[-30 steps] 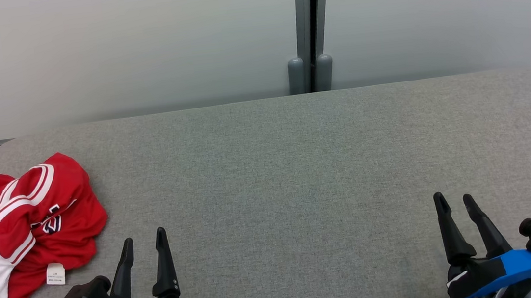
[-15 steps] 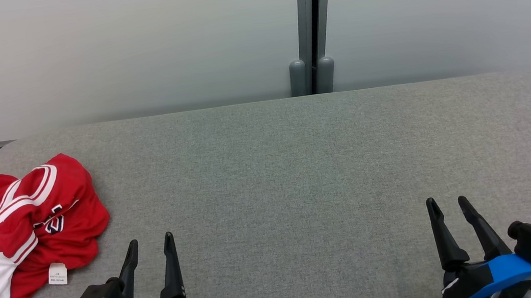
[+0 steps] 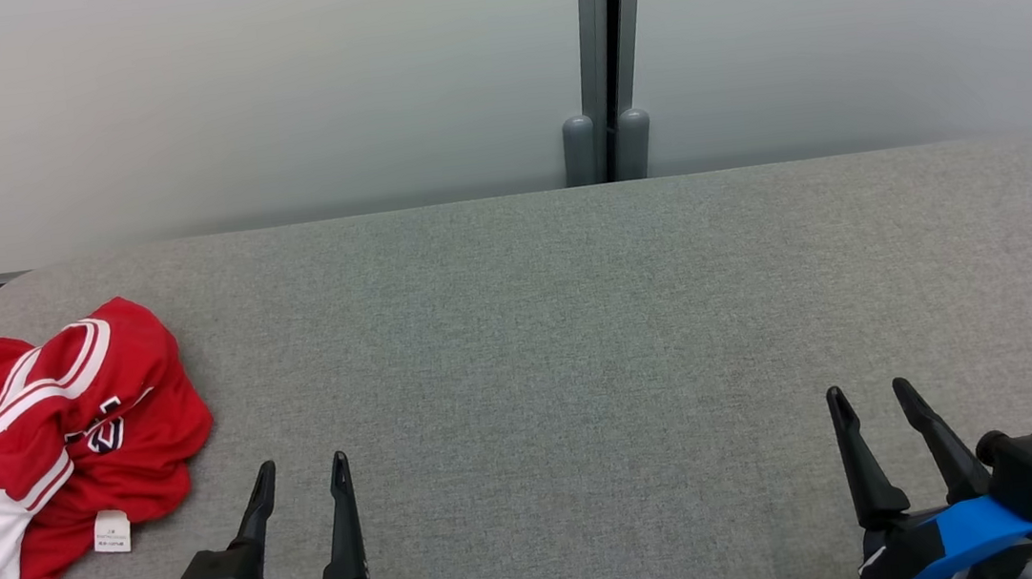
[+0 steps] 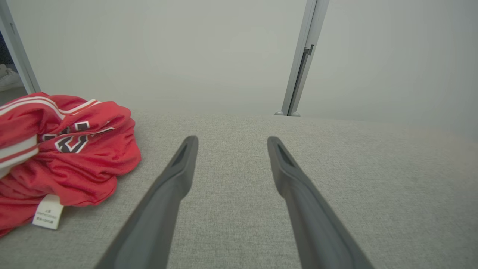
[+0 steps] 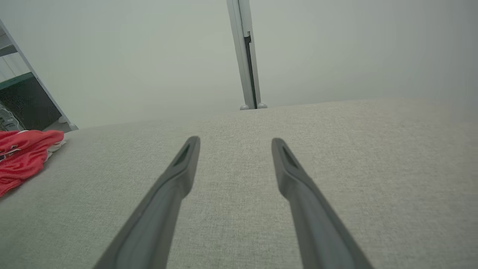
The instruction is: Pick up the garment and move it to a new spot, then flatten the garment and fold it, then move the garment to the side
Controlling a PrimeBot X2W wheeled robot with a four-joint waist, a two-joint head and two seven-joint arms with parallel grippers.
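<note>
while the garment [image 3: 62,443] stays put, left tool [image 3: 302,462] and right tool [image 3: 867,388], spread, have edged inward.

Grey, fabric-covered tabletop [image 3: 577,321] with rounded far corners, spanning the frame's whole lower part. Lying crumpled directly on it at far left: red mesh jersey [image 3: 62,443] with white stripes, white care label showing.

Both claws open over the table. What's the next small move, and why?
Probably swing the left claw left and forward toward the shirt: it lies crumpled and untouched at the left end of the table, and that claw is open, empty and nearer.
</note>
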